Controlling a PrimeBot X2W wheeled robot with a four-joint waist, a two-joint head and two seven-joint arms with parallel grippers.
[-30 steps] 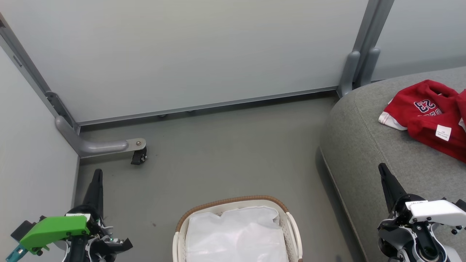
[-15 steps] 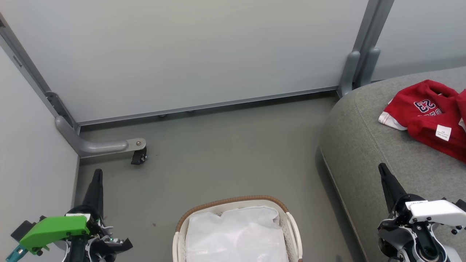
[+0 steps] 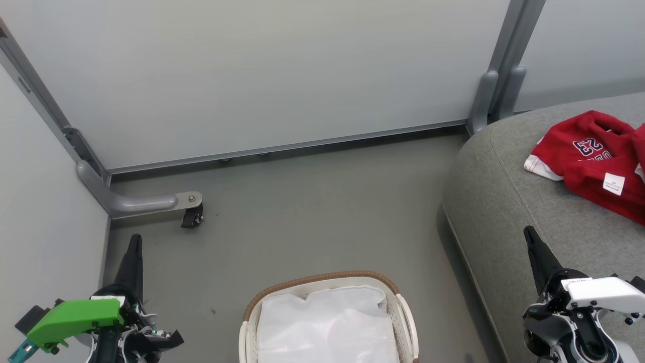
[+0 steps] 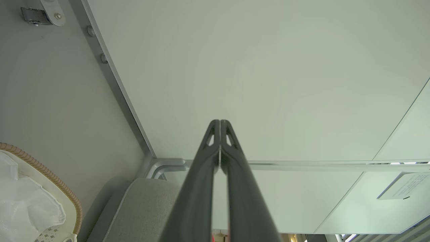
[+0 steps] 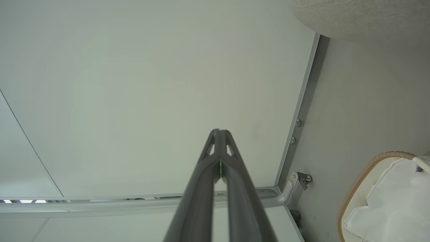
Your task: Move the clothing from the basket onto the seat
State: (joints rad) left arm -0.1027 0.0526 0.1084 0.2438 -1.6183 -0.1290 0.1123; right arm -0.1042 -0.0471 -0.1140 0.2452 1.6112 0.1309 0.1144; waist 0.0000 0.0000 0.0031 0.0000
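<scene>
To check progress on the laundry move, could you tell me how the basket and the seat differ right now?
The basket, as far as visible, holds a white liner and no red garment; the seat carries the red clothing. The basket is white perforated plastic with a brown rim; the seat is grey fabric. The basket is far smaller than the seat. Both have rounded edges.

Left gripper (image 4: 220, 123) rises from bottom centre, fingers pressed together, tips touching, nothing between them; pale wall panel (image 4: 268, 67) behind; grey floor (image 4: 50, 101) on the left; basket (image 4: 51, 175) at lower left, white liner (image 4: 27, 205) inside; grey seat (image 4: 144, 208) at the bottom, just right of the basket; caster (image 4: 35, 15) at upper left.
</scene>
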